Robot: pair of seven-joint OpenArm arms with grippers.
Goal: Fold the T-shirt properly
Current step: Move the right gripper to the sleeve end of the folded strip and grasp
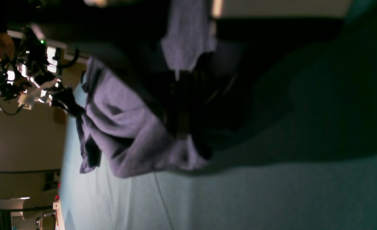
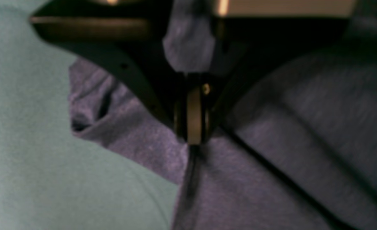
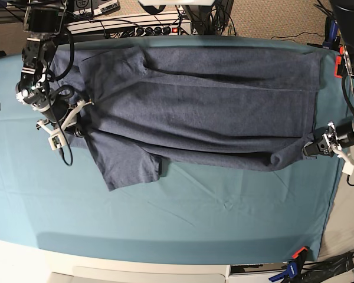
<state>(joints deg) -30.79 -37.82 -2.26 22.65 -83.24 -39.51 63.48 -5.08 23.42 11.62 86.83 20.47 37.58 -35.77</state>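
Observation:
The navy T-shirt (image 3: 206,112) lies spread across the teal table cloth, with one sleeve (image 3: 130,168) pointing toward the front. My left gripper (image 3: 311,147) is at the shirt's right end, shut on a bunched fold of the hem. In the left wrist view its dark fingers (image 1: 183,134) pinch the T-shirt (image 1: 124,134), which is drawn up in folds. My right gripper (image 3: 78,124) is at the shirt's left end near the sleeve. In the right wrist view the right gripper (image 2: 193,142) is shut on a ridge of the T-shirt (image 2: 271,143).
The teal table cloth (image 3: 194,218) covers the table in front of the shirt. A power strip and cables (image 3: 135,26) run along the back edge. Clamps (image 3: 292,268) sit at the front right corner. The right arm (image 1: 31,89) shows in the left wrist view.

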